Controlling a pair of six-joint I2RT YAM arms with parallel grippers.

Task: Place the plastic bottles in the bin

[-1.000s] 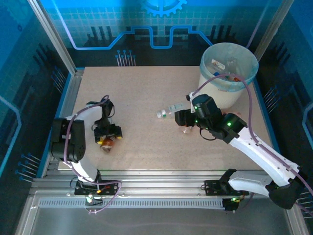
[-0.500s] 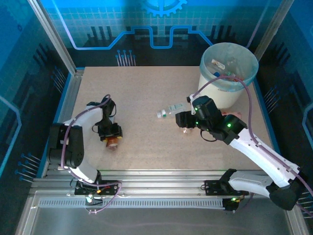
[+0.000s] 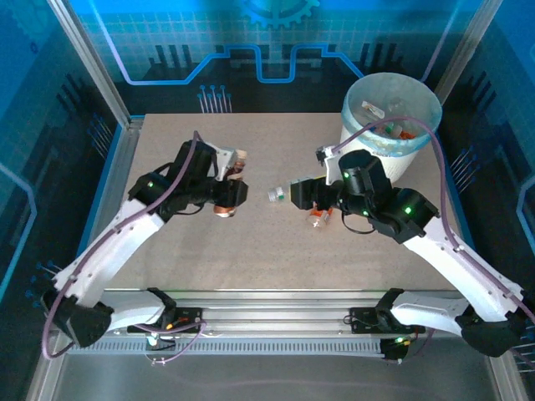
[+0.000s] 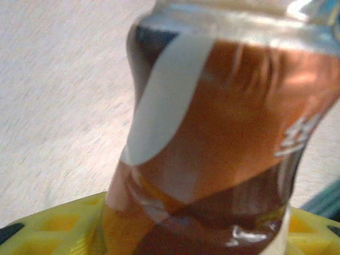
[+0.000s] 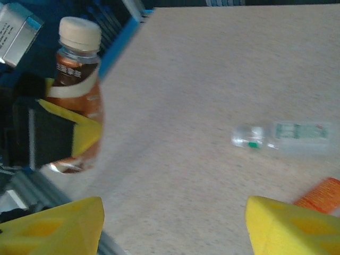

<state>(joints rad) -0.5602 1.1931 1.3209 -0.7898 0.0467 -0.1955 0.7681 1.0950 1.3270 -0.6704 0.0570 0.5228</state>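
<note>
A brown bottle [image 3: 236, 164] with a cream cap hangs above the table's left-centre, my left gripper [image 3: 226, 194] shut round its lower body. Up close its orange-brown label [image 4: 223, 133] rises between the yellow pads [image 4: 48, 226]. From the right wrist I see the same brown bottle [image 5: 74, 90] held upright. My right gripper [image 3: 297, 194] stands open over bare table, its jaws [image 5: 172, 228] wide apart with nothing between them. A small clear bottle [image 3: 277, 195] lies just left of it, the same clear bottle [image 5: 289, 138] lying ahead. An orange-labelled bottle [image 3: 320, 219] lies under the right wrist.
The bin [image 3: 428, 138], a white bucket with a light-blue liner, stands at the back right and holds several bottles. Metal rails [image 3: 267, 302] run along the near edge. Blue panels wall the table on three sides.
My left gripper closed on the brown bottle, lifted it off the table and swung it up and right toward the centre. The right gripper edged left, still open.
</note>
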